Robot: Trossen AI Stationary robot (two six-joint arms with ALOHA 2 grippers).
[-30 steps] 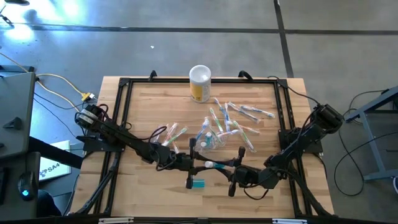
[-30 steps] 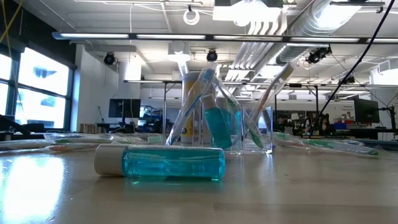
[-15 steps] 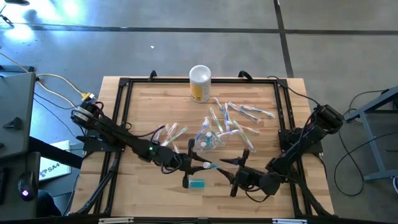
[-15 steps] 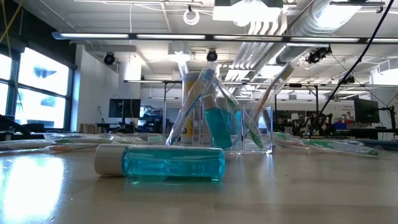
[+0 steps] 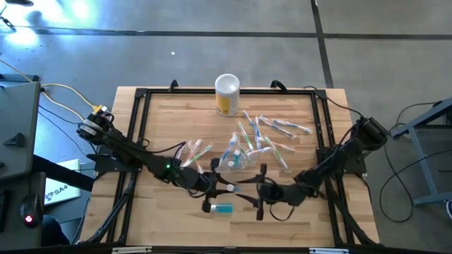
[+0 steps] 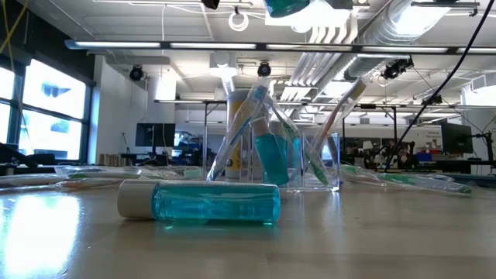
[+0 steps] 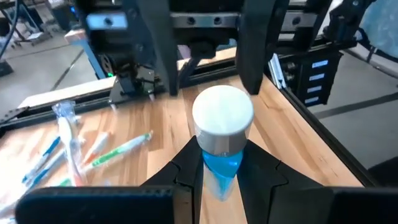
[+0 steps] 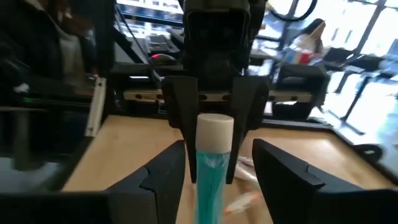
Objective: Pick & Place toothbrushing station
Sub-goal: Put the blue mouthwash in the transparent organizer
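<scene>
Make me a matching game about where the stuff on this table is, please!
Things:
1. cup
2. clear holder
3. left gripper
4. right gripper

Clues:
a. shut on a tube
b. at the far edge of the table
c. open, fingers either side of the tube
d. mid-table, toothbrushes inside

Pairs: 1-b, 2-d, 3-a, 4-c

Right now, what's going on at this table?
Both arms meet near the table's front edge. The left tool is shut on a teal toothpaste tube, holding it off the table. The right tool faces it, fingers spread either side of the tube. Another tube lies below; toothbrushes and a clear holder sit mid-table.
</scene>
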